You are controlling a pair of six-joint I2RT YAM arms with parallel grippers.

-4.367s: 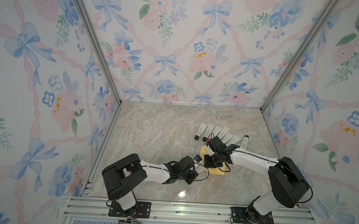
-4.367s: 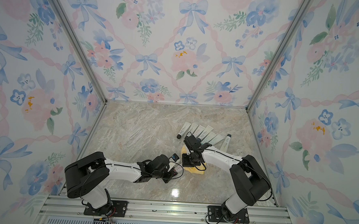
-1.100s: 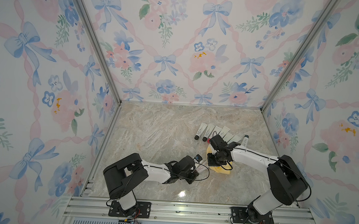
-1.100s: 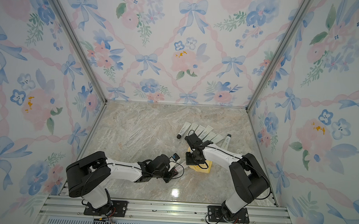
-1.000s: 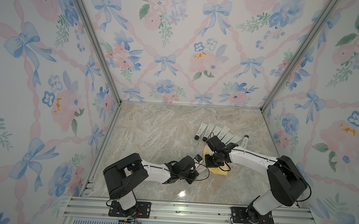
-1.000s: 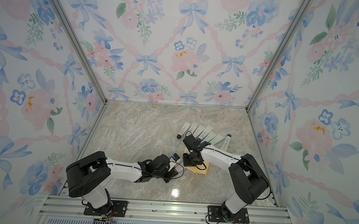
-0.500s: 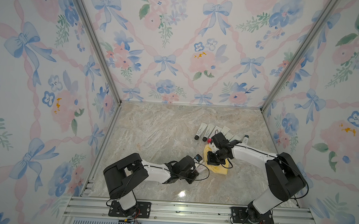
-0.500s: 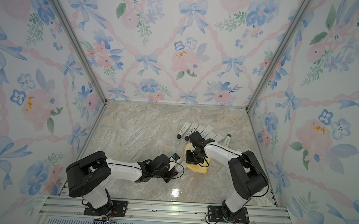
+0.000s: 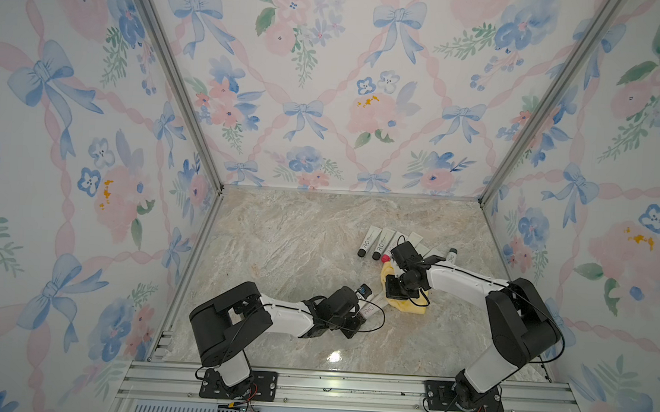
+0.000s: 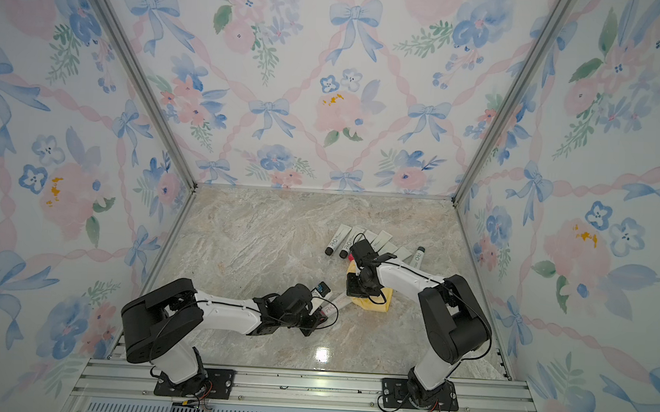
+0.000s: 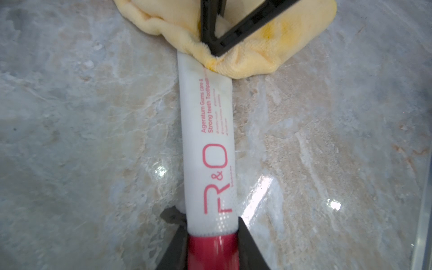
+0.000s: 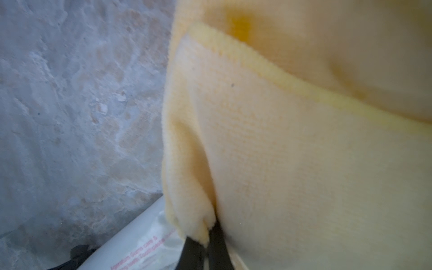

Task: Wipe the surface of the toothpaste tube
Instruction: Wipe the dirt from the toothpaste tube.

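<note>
Bunched yellow cloth in tight black jaws, over a white toothpaste tube (marble tabletop alongside)

The toothpaste tube's far end is hidden under the yellow cloth. Its red cap is cut off by the left wrist view's edge, and its small print is blurred. The right arm covers part of the far row of tubes. Cloth folds hide the tips of the right hand.

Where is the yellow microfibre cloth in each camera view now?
Top view: yellow microfibre cloth, right of centre.
Top view: just right of centre.
Left wrist: covering one end of the white pink-lettered toothpaste tube.
Right wrist: fills most of the frame.
Shared landmark: that tube.
</note>
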